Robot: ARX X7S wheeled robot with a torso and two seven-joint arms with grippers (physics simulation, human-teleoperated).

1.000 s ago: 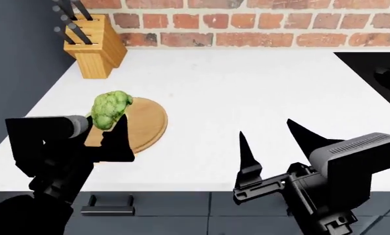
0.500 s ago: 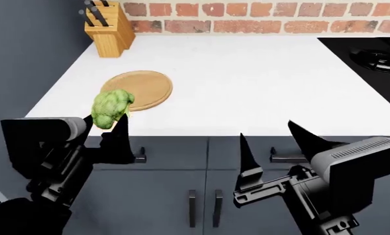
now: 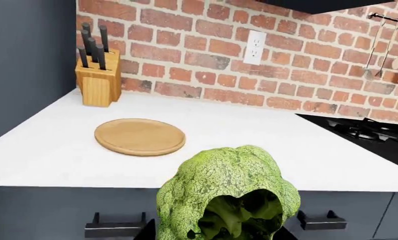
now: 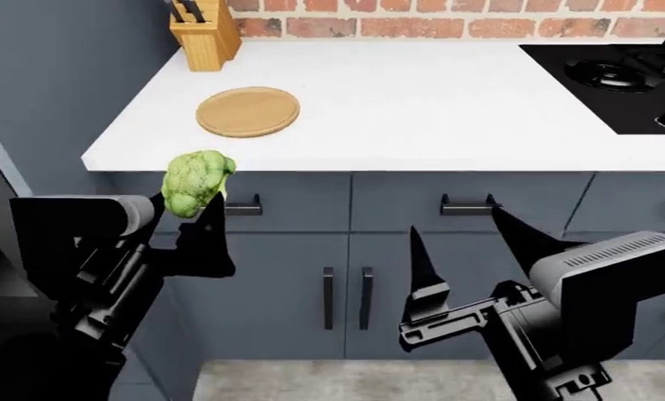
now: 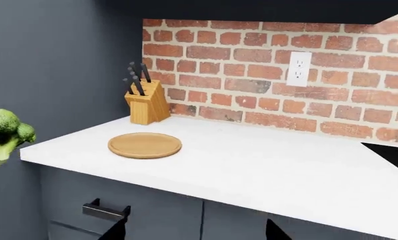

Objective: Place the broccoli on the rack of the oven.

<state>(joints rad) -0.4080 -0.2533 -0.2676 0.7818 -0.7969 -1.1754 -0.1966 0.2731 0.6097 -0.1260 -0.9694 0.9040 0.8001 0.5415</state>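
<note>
The broccoli [image 4: 195, 180] is a bumpy green head held above the cabinet fronts, in front of the counter's edge. My left gripper [image 4: 188, 205] is shut on it, with a black finger on each side. In the left wrist view the broccoli [image 3: 219, 185] fills the lower middle, stalk side toward the camera, and hides most of the left gripper [image 3: 219, 233]. The right wrist view catches the broccoli [image 5: 2, 131] at its edge. My right gripper [image 4: 452, 219] is open and holds nothing; its fingertips point at the grey drawers [image 5: 193, 227]. The oven and its rack just show at the far left of the head view.
A white counter [image 4: 422, 100] carries a round wooden board [image 4: 248, 111], a knife block [image 4: 205, 33] and a black hob [image 4: 622, 67]. Below are grey drawers and cabinet doors [image 4: 344, 296] with black handles. A tall grey cabinet [image 4: 54, 83] stands at the left.
The view has pulled back from the counter, so the cabinet doors and floor now show. The broccoli stays in my left gripper. Both arms keep their pose.
</note>
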